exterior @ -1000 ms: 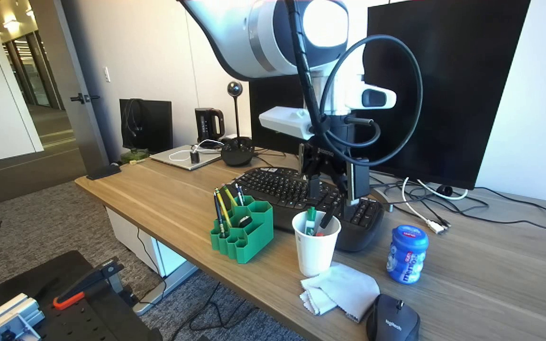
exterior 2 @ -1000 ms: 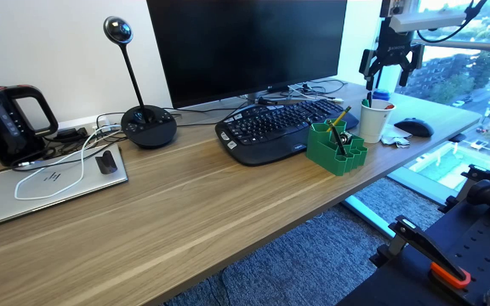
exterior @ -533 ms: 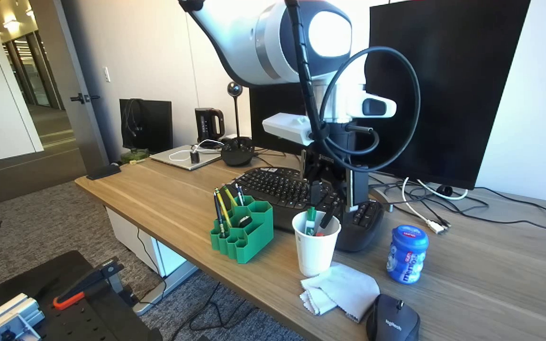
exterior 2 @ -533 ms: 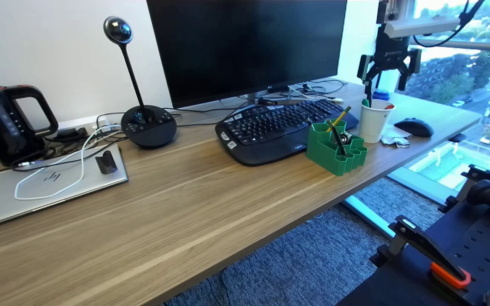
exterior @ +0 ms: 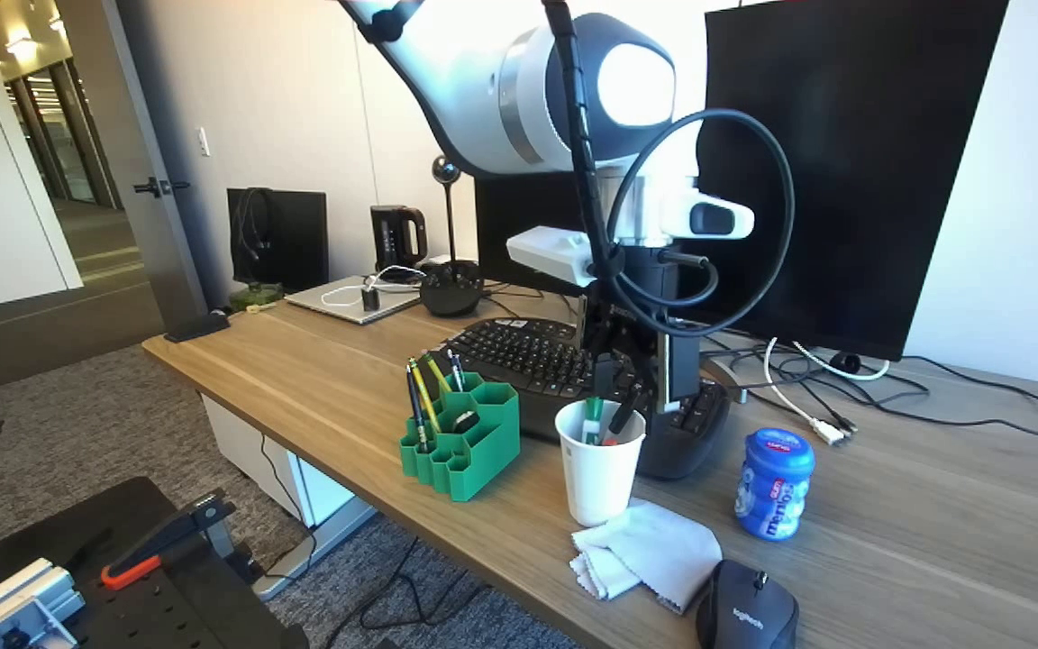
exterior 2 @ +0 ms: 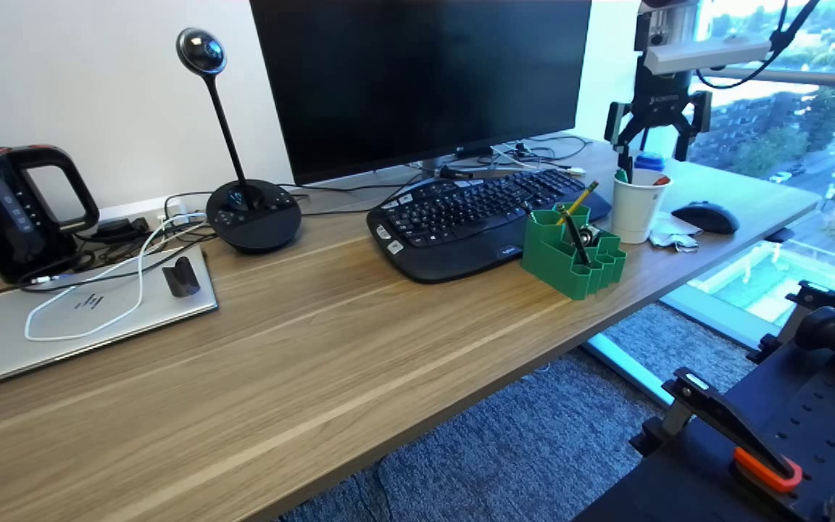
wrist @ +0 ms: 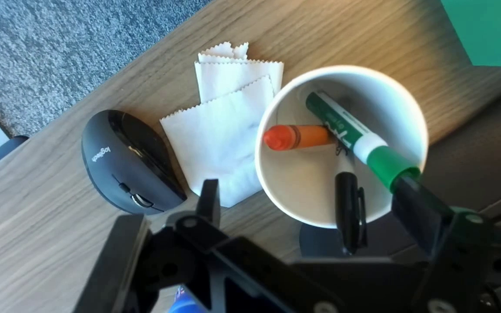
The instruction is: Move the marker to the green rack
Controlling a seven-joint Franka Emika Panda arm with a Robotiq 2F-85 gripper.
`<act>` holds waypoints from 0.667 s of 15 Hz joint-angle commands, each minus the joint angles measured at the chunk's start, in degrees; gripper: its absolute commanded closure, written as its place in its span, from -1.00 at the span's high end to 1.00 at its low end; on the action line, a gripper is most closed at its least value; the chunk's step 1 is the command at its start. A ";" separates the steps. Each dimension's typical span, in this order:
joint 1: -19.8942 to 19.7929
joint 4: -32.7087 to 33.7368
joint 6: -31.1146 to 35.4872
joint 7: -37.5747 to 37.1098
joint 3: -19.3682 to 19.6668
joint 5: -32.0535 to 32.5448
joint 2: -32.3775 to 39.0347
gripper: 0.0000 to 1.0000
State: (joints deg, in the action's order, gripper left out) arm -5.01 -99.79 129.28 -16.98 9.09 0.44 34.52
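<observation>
In an exterior view: wood-grain table (exterior 2: pixel 316 348) mid-frame, window (exterior 2: pixel 831 109) upper right, carpet (exterior 2: pixel 454 457) below. Wrist view: tool (wrist: pixel 308 186), jaws apart; black marker (wrist: pixel 347 200) in white cup (wrist: pixel 387 104), centre-right; green rack (wrist: pixel 489 39) upper right.

From the cup (wrist: pixel 305 180) in your wrist view, you have the rack (wrist: pixel 489 39) at two o'clock, cloth (wrist: pixel 228 130) at nine, mouse (wrist: pixel 124 161) beyond it; inside the cup, the marker (wrist: pixel 349 206) leans toward six.
</observation>
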 commanded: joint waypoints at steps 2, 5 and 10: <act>0.76 3.28 -2.35 -2.29 0.72 0.35 2.04 1.00; 0.81 3.60 -2.18 -2.79 0.70 0.32 2.35 1.00; 0.86 3.95 -1.75 -2.91 0.74 0.33 2.89 1.00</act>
State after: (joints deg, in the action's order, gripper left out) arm -4.86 -97.84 129.25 -18.70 9.09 0.44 36.42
